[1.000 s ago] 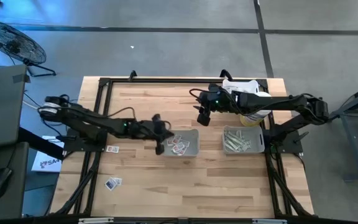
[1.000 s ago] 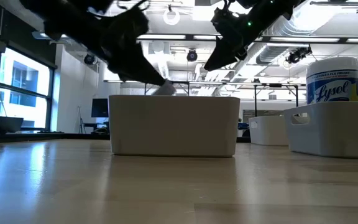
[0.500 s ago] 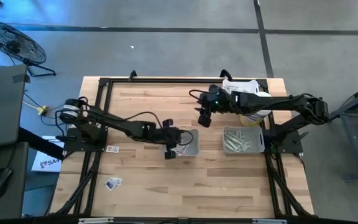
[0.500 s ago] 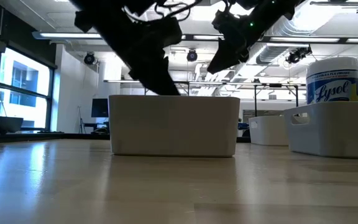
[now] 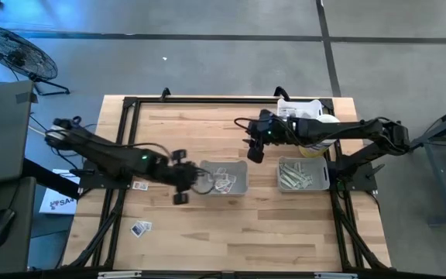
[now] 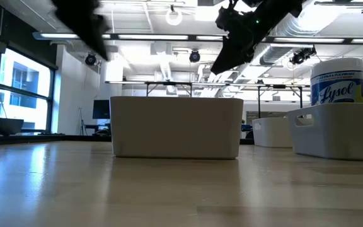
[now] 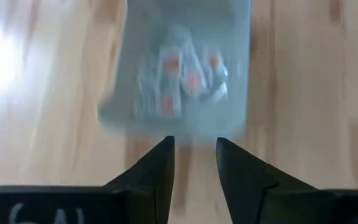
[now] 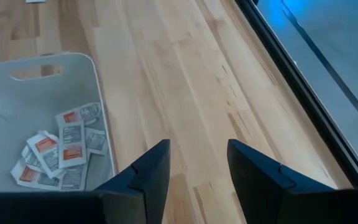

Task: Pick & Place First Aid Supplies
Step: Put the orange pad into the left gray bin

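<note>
Several squarish white packets with orange print (image 5: 223, 183) lie in the middle grey tray (image 5: 241, 165), also seen in the left wrist view (image 7: 179, 81) and the right wrist view (image 8: 61, 149). Pale green strips (image 5: 296, 174) lie in the right tray (image 5: 327, 177). My left gripper (image 5: 196, 177) hangs open just left of the middle tray and above it, nothing between its fingers (image 7: 157, 168). My right gripper (image 5: 255, 149) hangs open above the table beyond the middle tray's far right corner, holding nothing (image 8: 197, 162).
Three white packets (image 5: 140, 185) (image 5: 140, 228) lie on the wood at the table's left. A white Lysol bottle (image 6: 338, 82) stands behind the right tray. A black frame (image 5: 130, 105) runs around the table's edges. Bare wood lies in front of the trays.
My left gripper went right and dipped into the middle tray, then drew back toward the table's left edge and rose. The white packet at its fingertips a second ago is no longer there. My right gripper has kept still.
</note>
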`<state>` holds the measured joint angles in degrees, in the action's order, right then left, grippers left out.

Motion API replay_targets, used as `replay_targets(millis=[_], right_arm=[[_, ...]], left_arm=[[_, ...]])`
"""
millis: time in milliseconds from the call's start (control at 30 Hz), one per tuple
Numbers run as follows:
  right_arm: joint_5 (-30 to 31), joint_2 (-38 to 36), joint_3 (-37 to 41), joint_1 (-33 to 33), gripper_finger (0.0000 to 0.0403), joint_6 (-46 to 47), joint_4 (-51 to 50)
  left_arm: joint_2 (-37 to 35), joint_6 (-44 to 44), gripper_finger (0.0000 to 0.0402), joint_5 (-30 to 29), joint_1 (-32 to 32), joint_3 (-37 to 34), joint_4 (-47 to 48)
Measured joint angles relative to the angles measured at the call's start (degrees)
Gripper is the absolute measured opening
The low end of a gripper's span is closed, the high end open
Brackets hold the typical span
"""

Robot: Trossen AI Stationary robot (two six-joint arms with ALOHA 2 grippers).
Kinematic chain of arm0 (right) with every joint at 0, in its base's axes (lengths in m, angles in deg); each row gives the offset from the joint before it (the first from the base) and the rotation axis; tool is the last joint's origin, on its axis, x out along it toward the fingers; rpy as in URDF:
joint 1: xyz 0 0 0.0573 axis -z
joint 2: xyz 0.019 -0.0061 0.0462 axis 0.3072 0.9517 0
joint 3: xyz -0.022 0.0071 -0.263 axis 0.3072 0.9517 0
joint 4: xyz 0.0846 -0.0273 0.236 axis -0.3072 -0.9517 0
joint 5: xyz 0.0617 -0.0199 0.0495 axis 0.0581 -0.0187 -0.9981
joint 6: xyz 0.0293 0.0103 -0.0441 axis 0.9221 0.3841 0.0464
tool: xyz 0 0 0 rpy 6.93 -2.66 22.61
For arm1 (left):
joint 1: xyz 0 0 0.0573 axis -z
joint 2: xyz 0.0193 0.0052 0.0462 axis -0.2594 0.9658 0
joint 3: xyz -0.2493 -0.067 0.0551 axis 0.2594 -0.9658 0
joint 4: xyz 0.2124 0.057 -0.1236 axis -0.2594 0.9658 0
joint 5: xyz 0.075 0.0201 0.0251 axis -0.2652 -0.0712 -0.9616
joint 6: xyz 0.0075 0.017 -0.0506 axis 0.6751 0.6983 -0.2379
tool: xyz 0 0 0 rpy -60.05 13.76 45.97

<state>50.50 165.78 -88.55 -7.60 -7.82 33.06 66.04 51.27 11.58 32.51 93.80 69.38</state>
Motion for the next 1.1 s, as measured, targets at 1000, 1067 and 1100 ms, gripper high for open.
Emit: replay_targets(millis=[1000, 1067, 1100], right_arm=[[11.8, 0.0, 0.0, -19.2, 0.0154, 10.6, 10.4], [12.4, 0.0, 0.0, -20.3, 0.0154, 10.6, 10.7], [12.4, 0.0, 0.0, -20.8, 0.0154, 10.6, 10.8]], left_arm=[[-8.7, -33.3, 0.0115, 11.3, 7.7, -32.9, 14.9], [-8.7, -32.4, 0.0115, 10.3, 7.7, -34.3, 11.1], [-8.8, -31.3, 0.0114, 10.3, 7.7, -35.0, 9.4]])
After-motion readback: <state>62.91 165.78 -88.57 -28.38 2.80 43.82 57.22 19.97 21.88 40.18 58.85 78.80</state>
